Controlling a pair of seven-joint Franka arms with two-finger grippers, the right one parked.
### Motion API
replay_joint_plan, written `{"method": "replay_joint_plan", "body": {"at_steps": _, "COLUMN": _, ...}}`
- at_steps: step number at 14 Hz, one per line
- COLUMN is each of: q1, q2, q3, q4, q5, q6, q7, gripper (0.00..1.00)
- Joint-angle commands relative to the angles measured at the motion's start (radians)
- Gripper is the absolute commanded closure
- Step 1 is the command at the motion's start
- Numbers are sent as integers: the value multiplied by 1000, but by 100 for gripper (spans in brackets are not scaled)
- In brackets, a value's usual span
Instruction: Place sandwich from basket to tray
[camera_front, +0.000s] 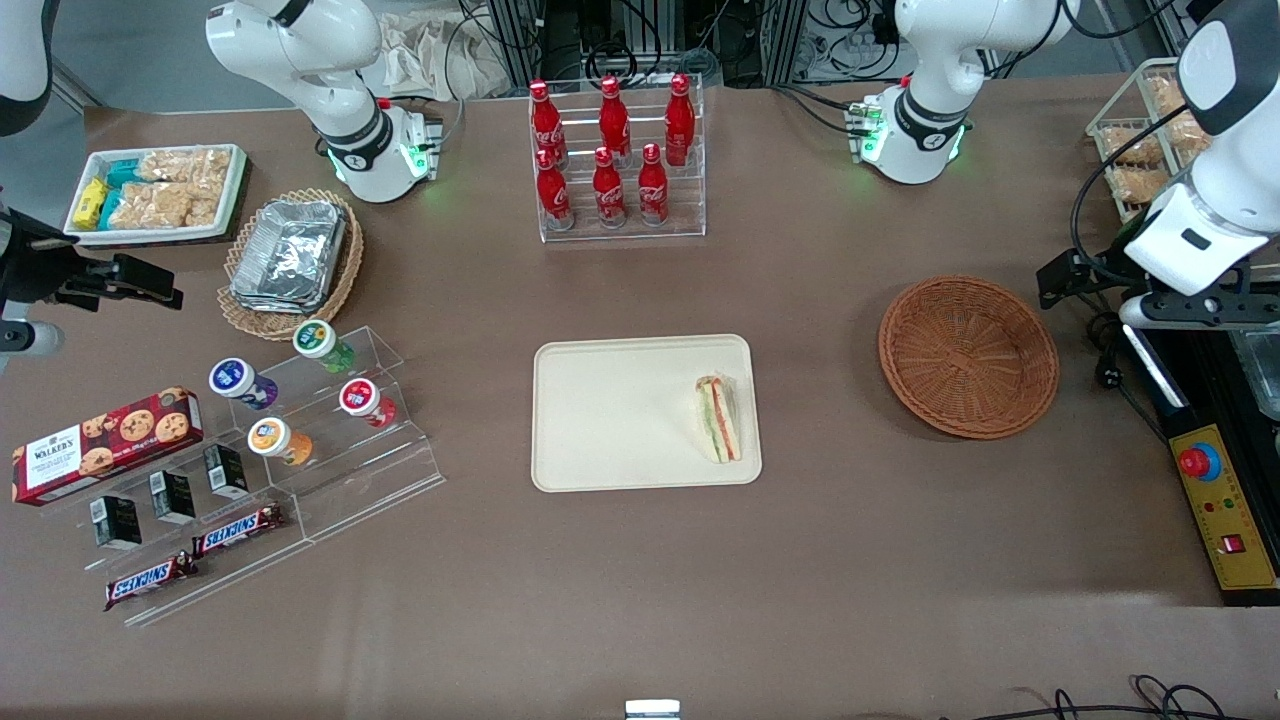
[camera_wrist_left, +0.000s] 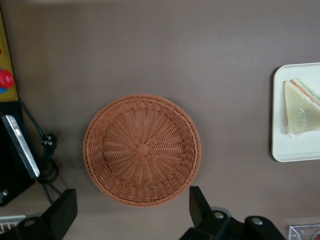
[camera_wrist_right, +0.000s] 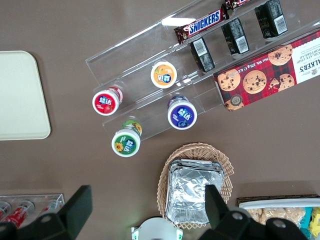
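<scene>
The sandwich (camera_front: 721, 418) already lay on the tray (camera_front: 620, 412), near the tray edge closest to the gripper (camera_wrist_left: 127, 212); the basket (camera_front: 968, 356) sat empty almost directly beneath the gripper, which hung high above the table toward the working arm's end, its fingers (camera_wrist_left: 198, 204) spread wide and holding nothing; the task looked finished. The sandwich appeared light, soft and easily crushed, with what seemed a clear wrap that might be slippery; a gentle pinch across the flat bread faces, low on the wedge, would probably suit it best. Bare table separated basket and tray, so sideways travel from the gripper toward the tray had open room; the tray's low rim and the basket's wall were the only edges nearby.
</scene>
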Motion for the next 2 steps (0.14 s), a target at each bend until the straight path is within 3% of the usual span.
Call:
{"method": "replay_joint_plan", "body": {"at_steps": 1, "q1": -2, "q2": 56, "q3": -6, "q4": 129, "q5": 23, "q6": -66, "q7": 51, "gripper": 1}}
{"method": "replay_joint_plan", "body": {"at_steps": 2, "q1": -2, "q2": 82, "q3": -7, "q4": 157, "q5": 23, "q6": -83, "q7": 91, "gripper": 1}}
